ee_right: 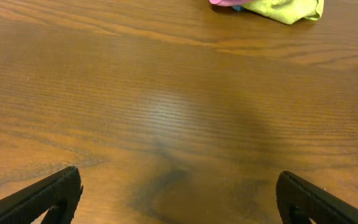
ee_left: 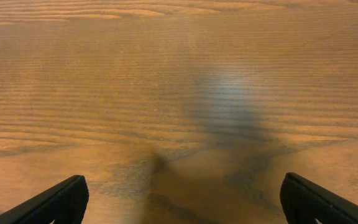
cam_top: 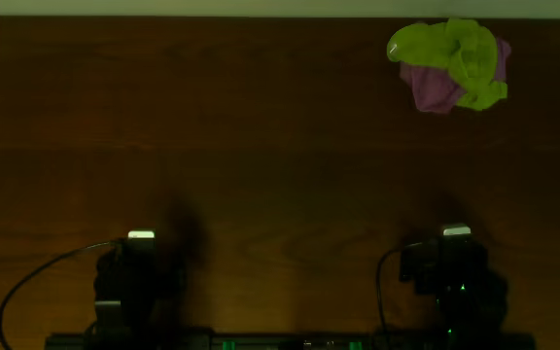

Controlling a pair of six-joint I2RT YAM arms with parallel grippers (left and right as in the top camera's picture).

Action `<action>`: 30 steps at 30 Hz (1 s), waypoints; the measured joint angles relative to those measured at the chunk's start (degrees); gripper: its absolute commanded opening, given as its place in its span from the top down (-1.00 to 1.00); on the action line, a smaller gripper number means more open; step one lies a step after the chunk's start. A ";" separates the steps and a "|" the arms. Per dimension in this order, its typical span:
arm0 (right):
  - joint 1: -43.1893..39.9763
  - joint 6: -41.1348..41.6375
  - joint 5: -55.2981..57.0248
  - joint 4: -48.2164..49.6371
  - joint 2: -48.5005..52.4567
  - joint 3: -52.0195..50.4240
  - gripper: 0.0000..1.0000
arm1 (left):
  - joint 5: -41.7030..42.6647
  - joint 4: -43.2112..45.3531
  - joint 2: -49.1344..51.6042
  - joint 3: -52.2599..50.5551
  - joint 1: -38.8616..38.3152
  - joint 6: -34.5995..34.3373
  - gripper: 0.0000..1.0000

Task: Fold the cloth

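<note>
A crumpled cloth (cam_top: 452, 64), lime green on one side and purple-pink on the other, lies bunched at the far right of the wooden table. Its near edge shows at the top of the right wrist view (ee_right: 272, 7). My left gripper (cam_top: 140, 236) is open and empty at the near left, far from the cloth; its fingertips frame bare wood in the left wrist view (ee_left: 182, 199). My right gripper (cam_top: 455, 232) is open and empty at the near right, well short of the cloth, with bare wood between its fingers (ee_right: 178, 196).
The dark wooden table (cam_top: 261, 146) runs to a pale strip along the far edge (cam_top: 212, 8). Black cables loop beside each arm base at the near edge (cam_top: 27, 282).
</note>
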 measured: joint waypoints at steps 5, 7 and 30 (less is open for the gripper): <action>1.20 7.13 -3.10 -6.36 0.28 0.68 -0.99 | -0.46 -1.73 0.04 0.44 0.00 -1.64 -0.91; 1.20 8.39 -3.52 -6.38 0.26 0.70 -0.98 | -0.46 -1.75 0.02 0.44 0.00 -1.81 -0.91; 1.20 10.10 -4.20 -6.43 0.26 0.70 -0.99 | -0.46 -1.75 0.04 0.46 0.00 -2.62 -0.91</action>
